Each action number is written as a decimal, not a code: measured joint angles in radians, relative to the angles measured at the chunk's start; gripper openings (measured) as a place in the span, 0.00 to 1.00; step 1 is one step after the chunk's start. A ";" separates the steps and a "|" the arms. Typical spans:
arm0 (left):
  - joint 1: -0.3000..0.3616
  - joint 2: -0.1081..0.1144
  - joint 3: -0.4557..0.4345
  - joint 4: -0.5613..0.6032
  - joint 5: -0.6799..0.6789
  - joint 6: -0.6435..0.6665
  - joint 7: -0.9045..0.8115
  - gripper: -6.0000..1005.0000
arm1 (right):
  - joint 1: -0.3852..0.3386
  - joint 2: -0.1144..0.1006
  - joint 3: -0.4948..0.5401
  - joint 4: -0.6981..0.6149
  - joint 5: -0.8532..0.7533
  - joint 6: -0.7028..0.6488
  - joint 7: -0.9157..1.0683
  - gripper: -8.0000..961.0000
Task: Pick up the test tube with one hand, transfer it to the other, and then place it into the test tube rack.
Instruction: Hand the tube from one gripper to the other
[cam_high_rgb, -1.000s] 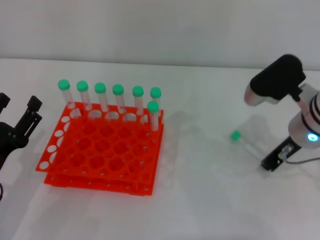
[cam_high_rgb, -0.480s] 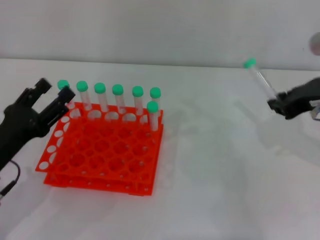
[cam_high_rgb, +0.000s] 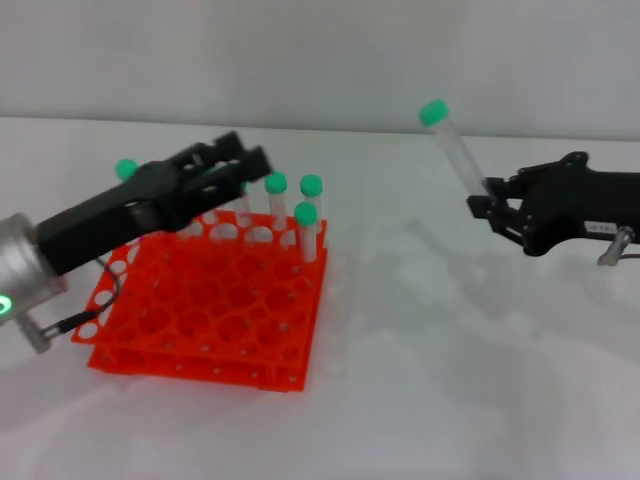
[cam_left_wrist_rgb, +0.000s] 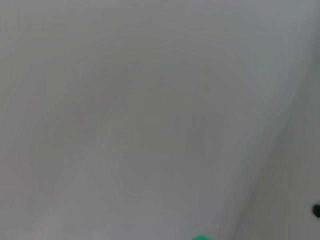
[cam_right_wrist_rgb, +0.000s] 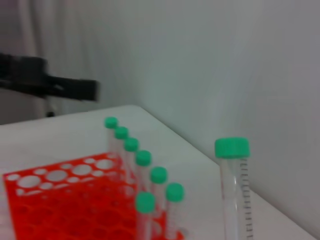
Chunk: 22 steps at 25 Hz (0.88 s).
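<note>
My right gripper (cam_high_rgb: 490, 208) is shut on the lower end of the test tube (cam_high_rgb: 460, 155) and holds it tilted in the air at the right, green cap (cam_high_rgb: 433, 112) uppermost. The tube also stands close in the right wrist view (cam_right_wrist_rgb: 234, 195). My left gripper (cam_high_rgb: 240, 158) is open and empty, reaching over the back row of the orange-red test tube rack (cam_high_rgb: 200, 320), a clear gap from the held tube. It shows far off in the right wrist view (cam_right_wrist_rgb: 75, 88). The left wrist view shows mostly grey wall and a sliver of green cap (cam_left_wrist_rgb: 201, 238).
Several green-capped tubes (cam_high_rgb: 306, 230) stand in the rack's back rows (cam_right_wrist_rgb: 145, 210); the left arm hides some of them. The white table (cam_high_rgb: 450, 380) spreads between the rack and the right gripper. A grey wall stands behind.
My right gripper lifted the tube off the table and carried it left and up. My left arm swung from the left edge over the rack toward the right.
</note>
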 joint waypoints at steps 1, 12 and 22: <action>-0.009 -0.003 0.000 0.000 0.012 0.002 -0.007 0.83 | 0.004 0.000 -0.005 0.013 0.024 0.000 -0.029 0.20; -0.094 -0.033 0.000 -0.011 0.098 0.073 -0.067 0.78 | 0.033 0.002 -0.077 0.044 0.118 -0.023 -0.171 0.20; -0.136 -0.049 0.001 -0.014 0.171 0.115 -0.090 0.72 | 0.060 0.002 -0.124 0.042 0.109 -0.054 -0.177 0.20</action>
